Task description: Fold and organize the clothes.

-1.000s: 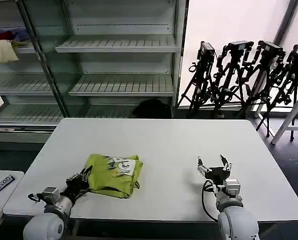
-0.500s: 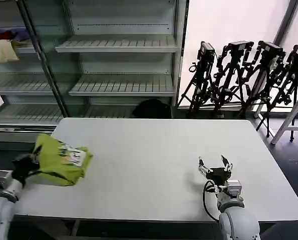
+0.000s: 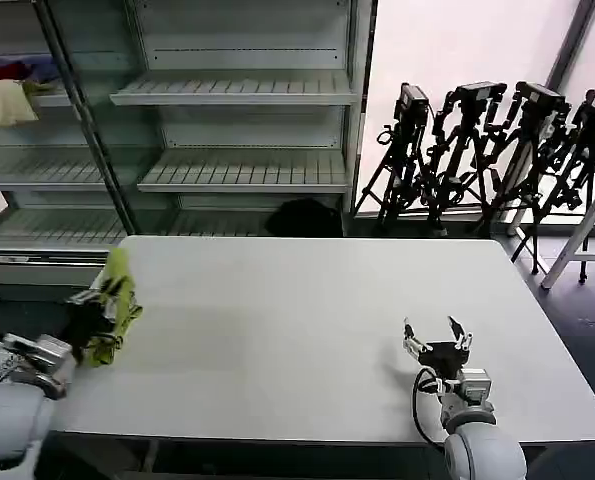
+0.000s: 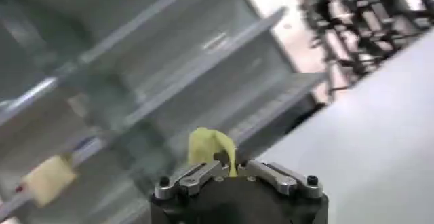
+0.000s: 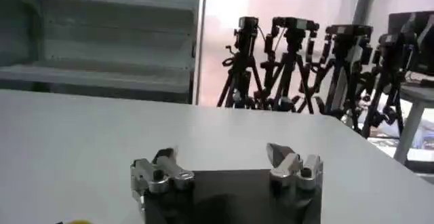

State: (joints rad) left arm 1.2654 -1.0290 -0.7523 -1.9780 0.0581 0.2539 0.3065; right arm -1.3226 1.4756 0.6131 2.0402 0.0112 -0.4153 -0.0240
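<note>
Right gripper: I see my right gripper low over the near right part of the desk, its fingers spread apart with nothing between them. In the right wrist view the gripper shows both fingers set wide over the bare white top.
Left gripper: my left gripper sits at the desk's near left edge, clamped on the T-shirt. In the left wrist view the gripper has its fingers drawn together around a fold of the cloth.
T-shirt: the lime yellow-green T-shirt hangs bunched from my left gripper, lifted off the desk at its left edge, with a bit of the white print showing. From the left wrist view I see a yellow-green tuft of the T-shirt rising between the fingers.
Desk: white surface, wide and plain between my 2 grippers.
Shelving: grey metal shelves stand beyond the desk's far edge. A cream-coloured cloth lies on an upper shelf at far left, with a red cloth just behind it.
Tripods: a row of black tripods leans by the bright window at far right.
</note>
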